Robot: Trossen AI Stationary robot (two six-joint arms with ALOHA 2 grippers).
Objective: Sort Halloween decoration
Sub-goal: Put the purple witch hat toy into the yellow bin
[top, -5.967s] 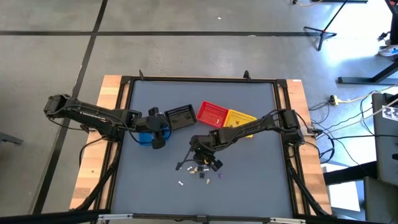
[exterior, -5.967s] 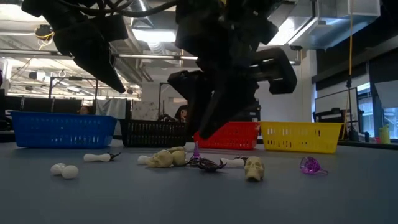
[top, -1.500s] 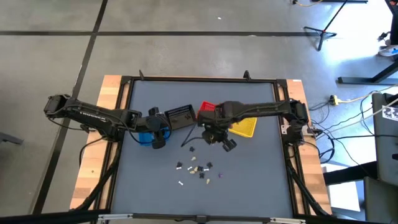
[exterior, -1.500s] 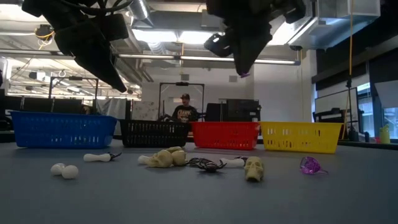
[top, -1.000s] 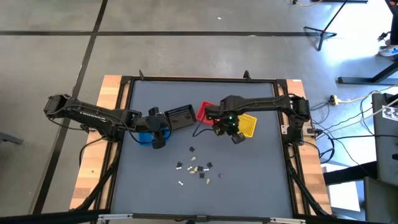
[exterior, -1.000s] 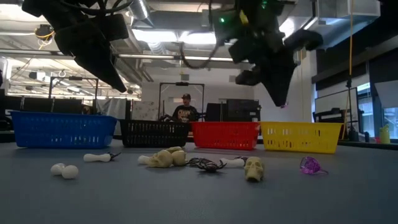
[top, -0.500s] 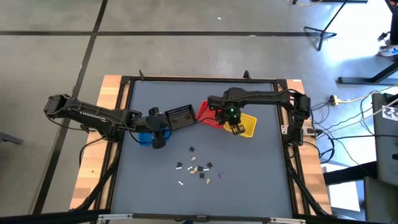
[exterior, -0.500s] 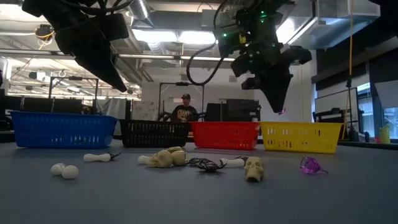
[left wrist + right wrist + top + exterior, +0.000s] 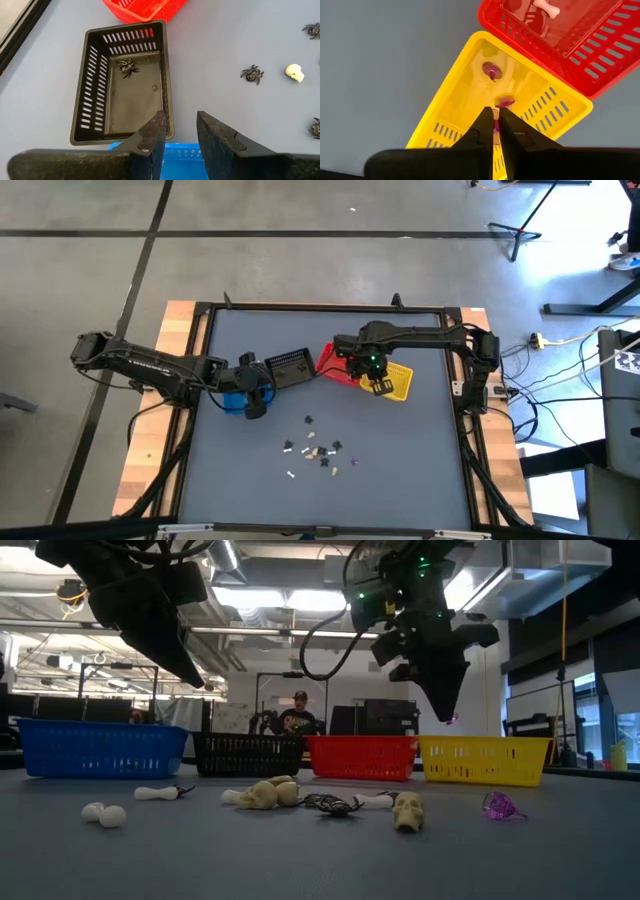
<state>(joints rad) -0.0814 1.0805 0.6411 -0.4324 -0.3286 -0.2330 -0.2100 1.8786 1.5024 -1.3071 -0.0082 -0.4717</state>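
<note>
Your left claw (image 9: 254, 410) hangs above the small blue plastic basket (image 9: 234, 400), fingers parted a little, nothing between them. Just past it sits the black slotted plastic basket (image 9: 125, 85) with one black spider trinket (image 9: 128, 67) inside. Next along, the red slotted plastic basket (image 9: 560, 35) holds a white bone trinket (image 9: 546, 8). Your right claw (image 9: 495, 125) hovers over the yellow slotted plastic basket (image 9: 505, 95), which touches the red one; its fingers are nearly together with a small purple trinket (image 9: 495, 126) pinched between the tips. Two more purple pieces (image 9: 490, 70) lie on the yellow basket's floor. The unsorted Halloween decoration (image 9: 318, 450), skulls, bones and spiders, lies scattered on the grey desk (image 9: 400, 470), nearer the front edge.
</note>
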